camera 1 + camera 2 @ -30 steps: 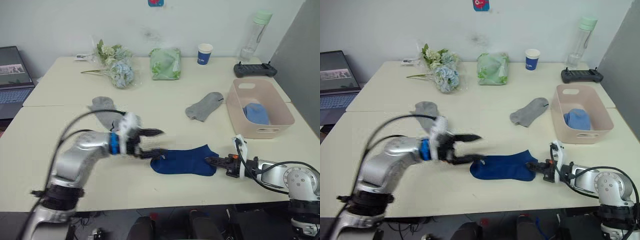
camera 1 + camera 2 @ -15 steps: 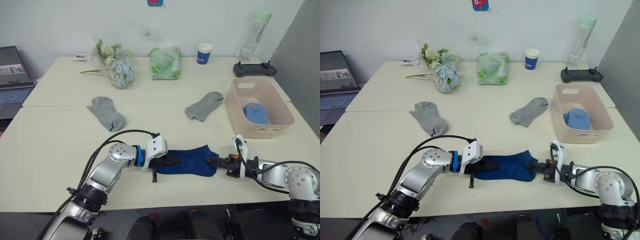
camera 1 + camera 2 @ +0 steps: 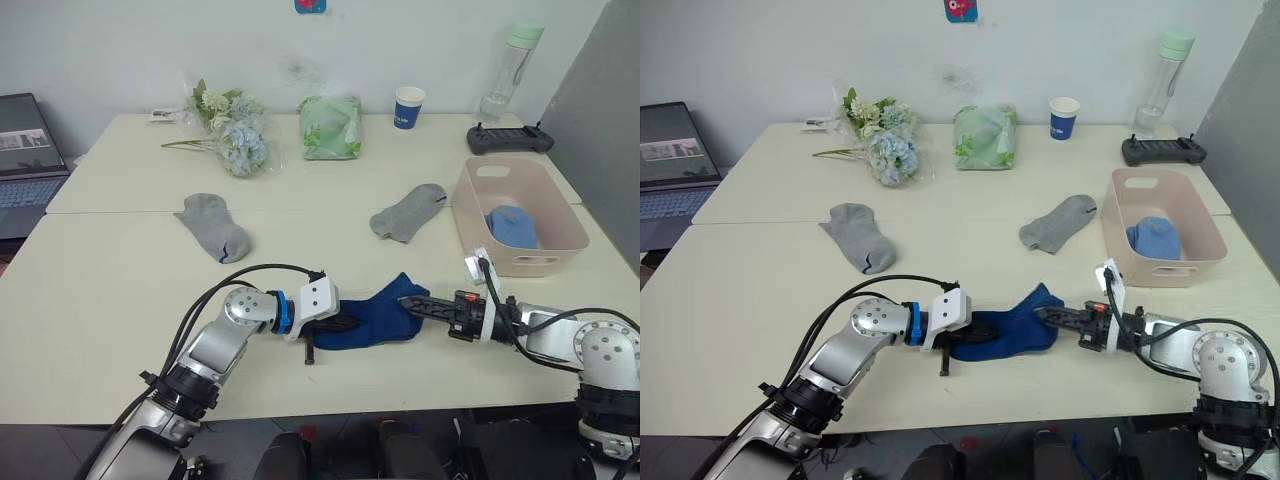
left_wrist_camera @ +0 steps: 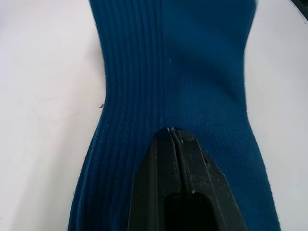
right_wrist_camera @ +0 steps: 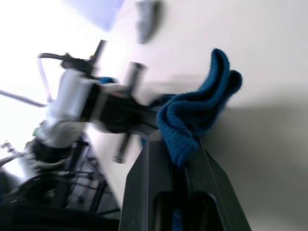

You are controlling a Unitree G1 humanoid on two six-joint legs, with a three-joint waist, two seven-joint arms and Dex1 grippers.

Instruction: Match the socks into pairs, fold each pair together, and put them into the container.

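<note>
Surface: a cream table (image 3: 120, 290) against a pale wall, with the navy sock pair as landmark.
Navy sock pair (image 3: 372, 315): lies at the near edge, its right end lifted and bunched into a fold — the rest flat on the table.
Left gripper (image 4: 172, 132): fingers pressed together, tips down on the ribbed left end of the navy sock pair, pinning it.
Right gripper (image 3: 408, 302): clamped on the raised right end of the navy sock pair.
Grey sock, left (image 3: 212, 226): flat, beyond the navy sock pair and to its left.
Grey sock, right (image 3: 407, 212): beyond the navy sock pair, slightly to its right.
Container (image 3: 522, 262): pink tub beyond and right of the navy sock pair — a folded light blue bundle (image 3: 512, 226) lies inside.
Far edge: flowers (image 3: 232, 130), green bundle (image 3: 331, 126), paper cup (image 3: 408, 107), bottle (image 3: 510, 70) and a black controller (image 3: 510, 139).
</note>
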